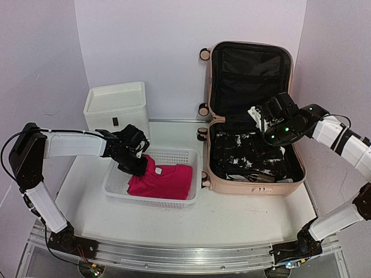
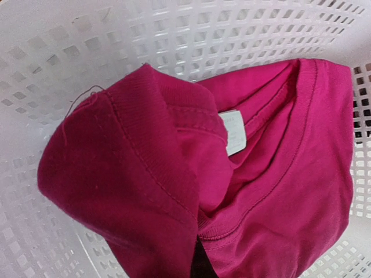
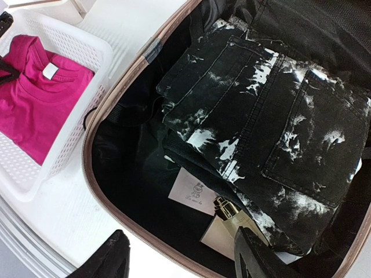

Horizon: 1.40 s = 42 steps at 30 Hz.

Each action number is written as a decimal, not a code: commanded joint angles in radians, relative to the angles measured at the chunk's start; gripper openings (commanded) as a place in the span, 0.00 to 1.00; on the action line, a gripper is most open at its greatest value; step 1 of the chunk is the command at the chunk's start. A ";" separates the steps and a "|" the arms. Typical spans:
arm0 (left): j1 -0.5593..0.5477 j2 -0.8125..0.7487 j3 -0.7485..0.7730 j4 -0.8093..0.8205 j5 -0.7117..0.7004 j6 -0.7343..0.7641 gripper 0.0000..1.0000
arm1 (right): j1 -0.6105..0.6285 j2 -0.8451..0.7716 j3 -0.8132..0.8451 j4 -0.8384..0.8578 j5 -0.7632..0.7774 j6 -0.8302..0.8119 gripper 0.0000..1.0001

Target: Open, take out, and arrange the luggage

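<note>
The luggage (image 1: 250,187) lies open at the right, its pale pink lid upright against the back wall. Folded black-and-white bleached jeans (image 3: 272,116) fill its black-lined bottom half. At their edge lie a gold-capped perfume bottle (image 3: 229,223) and a white card (image 3: 191,188). My right gripper (image 3: 182,258) hovers open over the case's bottom half, with nothing between its fingers. My left gripper (image 1: 134,162) is down in the white basket (image 1: 174,155), shut on the left edge of a magenta T-shirt (image 2: 174,191). The bunched cloth hides its fingers in the left wrist view.
A white plastic drawer unit (image 1: 116,107) stands behind the basket at the back left. The basket sits directly left of the suitcase, close to its wheels (image 1: 202,133). The walls close in at the back and on both sides.
</note>
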 commanded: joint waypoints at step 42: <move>0.003 -0.457 -0.104 0.171 0.113 -0.067 0.80 | 0.077 0.537 0.268 -0.022 0.314 -0.564 0.88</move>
